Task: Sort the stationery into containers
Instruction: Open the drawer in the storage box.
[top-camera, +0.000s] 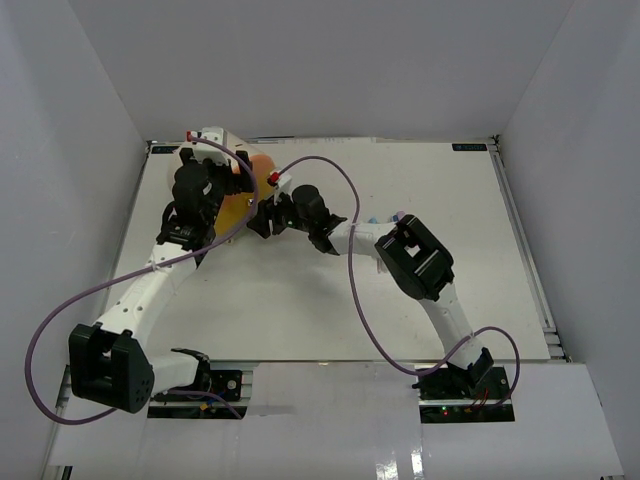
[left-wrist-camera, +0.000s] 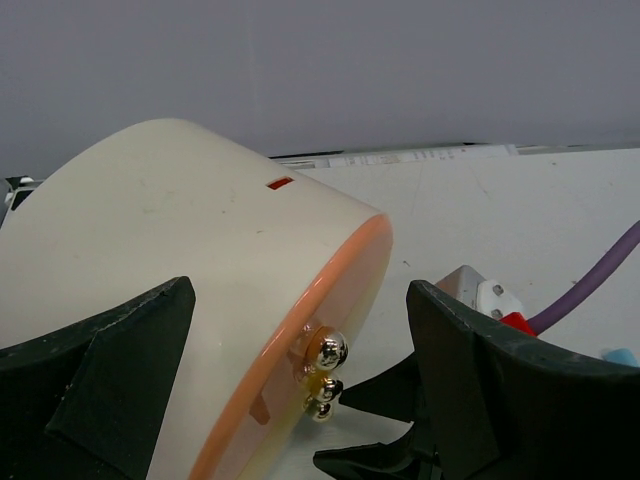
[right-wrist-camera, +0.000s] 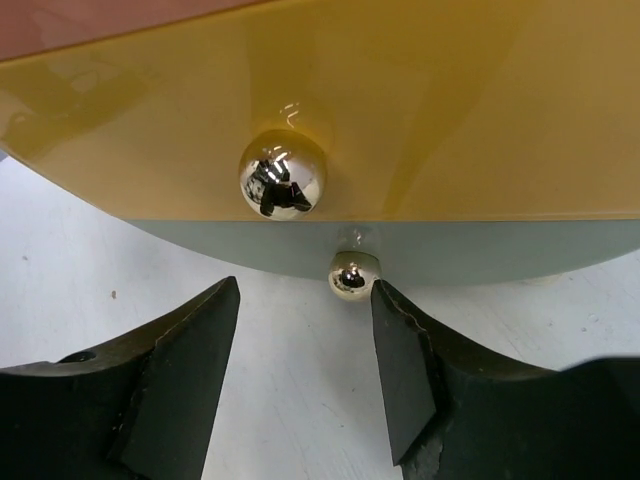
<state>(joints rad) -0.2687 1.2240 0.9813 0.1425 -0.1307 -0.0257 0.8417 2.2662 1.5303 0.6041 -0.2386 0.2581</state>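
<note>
**Top view:** the organizer (top-camera: 245, 190) lies at the far-left corner of the worktop (top-camera: 300, 320), with loose pens (top-camera: 374, 219) near the centre.

**Left wrist:** the left gripper (left-wrist-camera: 300, 305) is spread astride the organizer's cream body.

**Right wrist:** the right gripper (right-wrist-camera: 305, 300) is unclosed, with the lowest knob (right-wrist-camera: 354, 275) between its fingers. It should centre on the knob, close, then pull straight out.

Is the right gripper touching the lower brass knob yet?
Cannot tell. Right wrist view: lower brass knob borders one fingertip of the open right gripper; depth unclear.
</note>
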